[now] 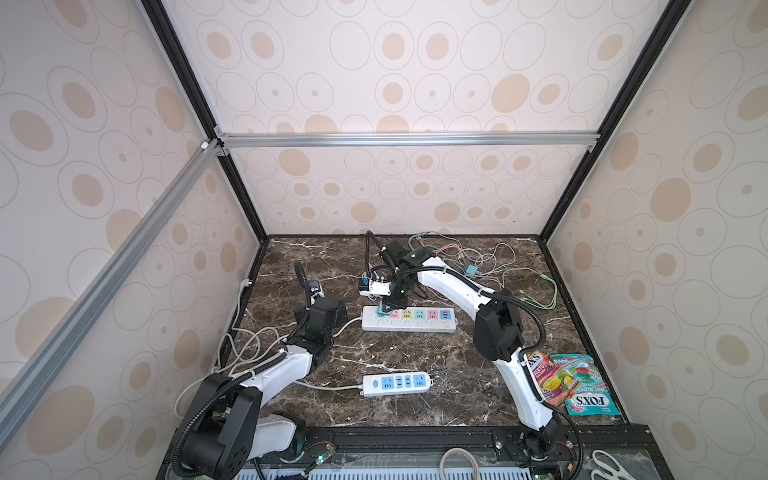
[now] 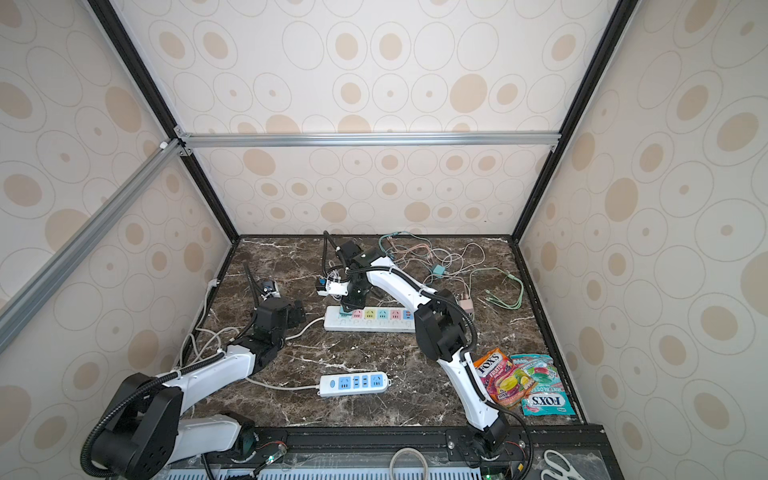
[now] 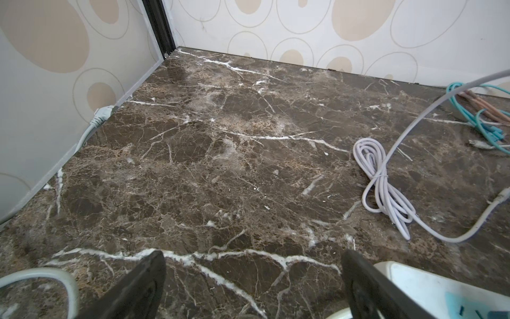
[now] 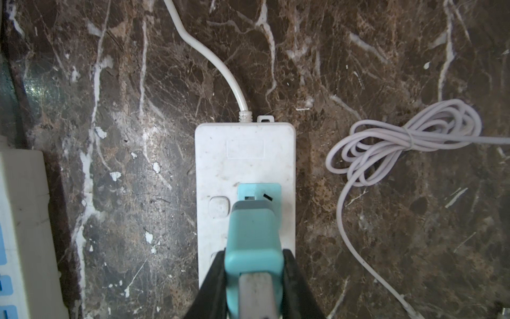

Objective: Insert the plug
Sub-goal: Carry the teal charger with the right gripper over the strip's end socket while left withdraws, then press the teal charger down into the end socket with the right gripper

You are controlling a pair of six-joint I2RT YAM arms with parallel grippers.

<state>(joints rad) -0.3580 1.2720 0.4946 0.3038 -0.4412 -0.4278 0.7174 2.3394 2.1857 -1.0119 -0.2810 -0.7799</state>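
My right gripper is shut on a teal plug with a grey cable end. The plug stands upright over the teal socket at the cord end of the white power strip. Its prongs are hidden, and two slots of that socket show beyond it. In both top views the right gripper points down at the left end of the strip. My left gripper is open and empty, low over the marble just left of that strip; a top view shows this gripper.
A second white strip with blue sockets lies nearer the front. A coiled white cable lies beside the plug's strip. Tangled coloured cables fill the back right corner. Candy bags lie at the right edge, and white cords trail on the left.
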